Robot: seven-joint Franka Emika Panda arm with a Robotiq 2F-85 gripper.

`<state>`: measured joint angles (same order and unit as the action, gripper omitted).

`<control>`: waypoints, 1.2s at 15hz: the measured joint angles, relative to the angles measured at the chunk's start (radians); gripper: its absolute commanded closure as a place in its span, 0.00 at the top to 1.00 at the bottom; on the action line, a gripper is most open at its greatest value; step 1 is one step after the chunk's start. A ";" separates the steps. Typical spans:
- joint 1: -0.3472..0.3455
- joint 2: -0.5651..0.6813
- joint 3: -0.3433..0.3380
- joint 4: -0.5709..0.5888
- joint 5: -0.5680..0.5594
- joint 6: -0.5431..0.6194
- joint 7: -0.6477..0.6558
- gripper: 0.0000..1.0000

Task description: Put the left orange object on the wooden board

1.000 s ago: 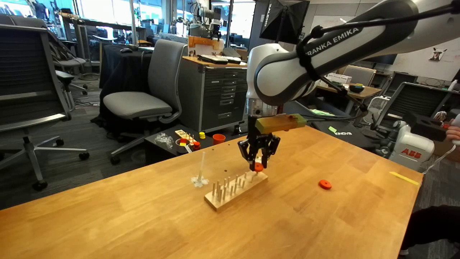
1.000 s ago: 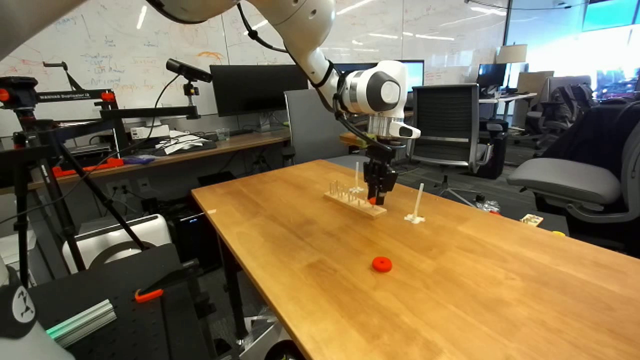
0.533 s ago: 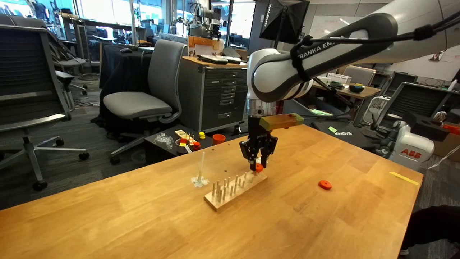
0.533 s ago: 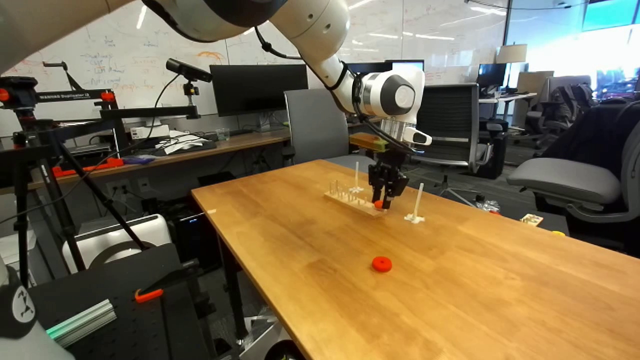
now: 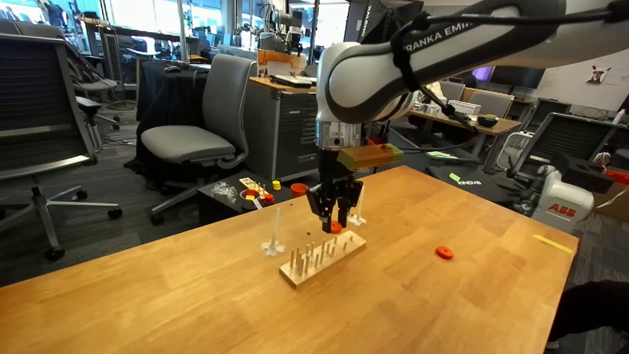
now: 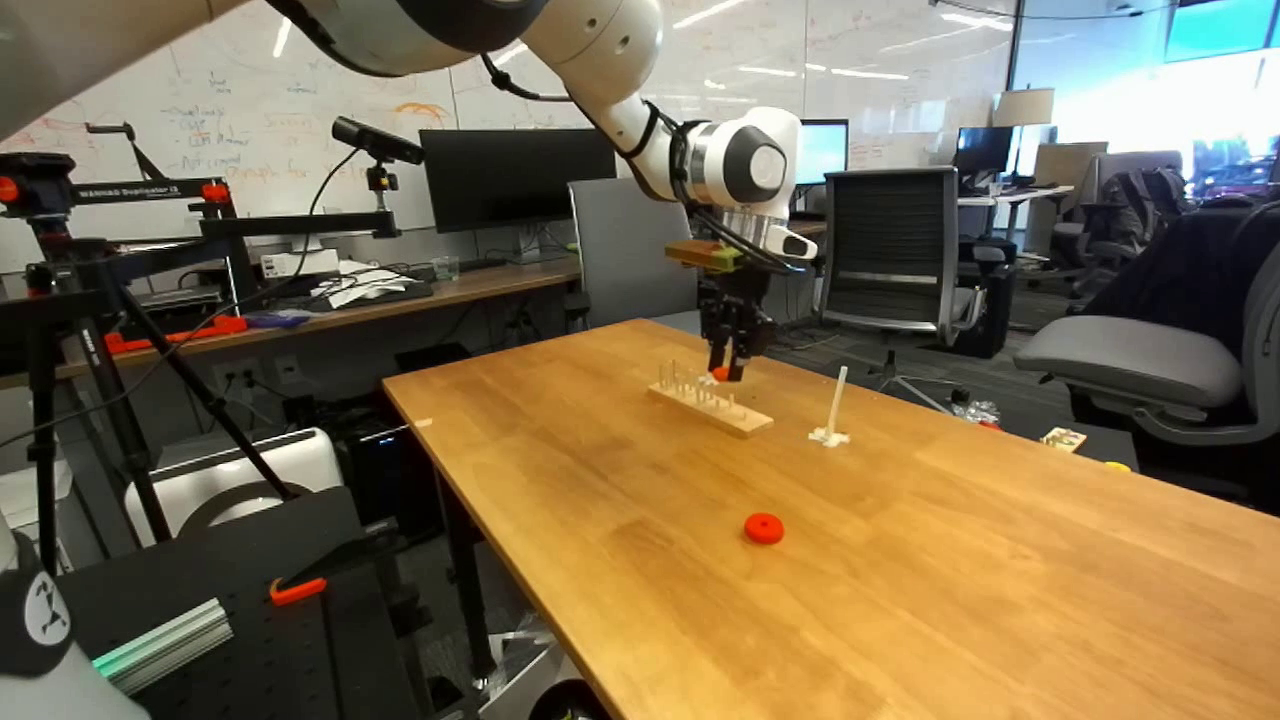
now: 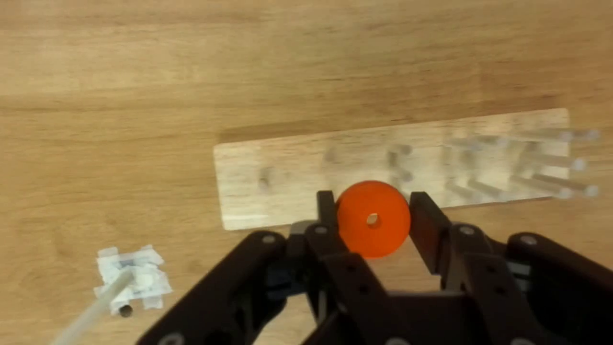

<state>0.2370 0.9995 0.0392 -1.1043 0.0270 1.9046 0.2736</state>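
Orange piece (image 7: 371, 239) held aloft, not yet placed

Fingers (image 7: 427, 225) are clasping the piece by opposite sides of its rim, suspending it above the wooden board (image 7: 297, 187), seemingly over one long edge. It is appearing light and stiff, probably hard plastic; its smooth rim could be slipping under an off-centre hold, so the full-width pinch is judged sound. Pegs (image 7: 555, 160) are standing in the landing area and could be tilting it on release. Two thin posts (image 5: 276, 227) are rising from the counter (image 5: 196, 305) beside the board, probably restricting the approach. A redder piece (image 6: 764, 535) is lying well apart.
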 measured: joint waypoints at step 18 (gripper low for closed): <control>0.075 -0.113 -0.031 -0.162 -0.007 -0.016 0.176 0.17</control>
<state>0.3123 0.8866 0.0079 -1.2664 0.0196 1.8882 0.4492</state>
